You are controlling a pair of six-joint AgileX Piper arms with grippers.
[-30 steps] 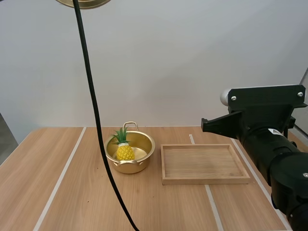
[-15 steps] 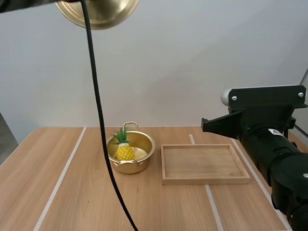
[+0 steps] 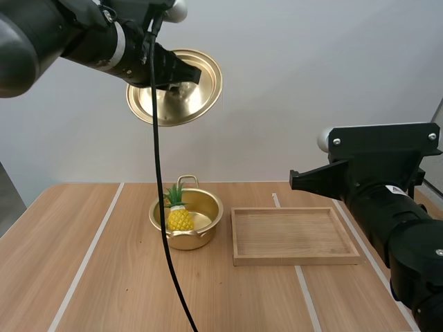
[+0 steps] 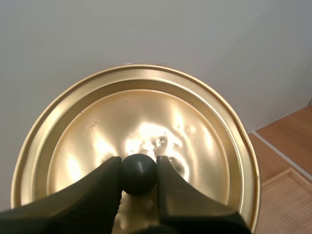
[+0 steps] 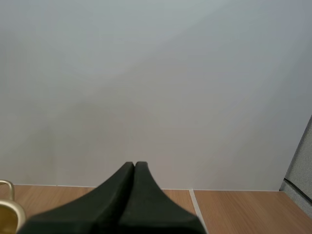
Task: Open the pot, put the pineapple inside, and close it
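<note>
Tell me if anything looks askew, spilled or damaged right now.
Nothing stands out. The pineapple stands upright inside the open pot, with nothing spilled around it. The left gripper pinches the lid by its knob, raised well off the table; the lid hangs tilted, which fits a carry. The tray lies flat beside the pot.
</note>
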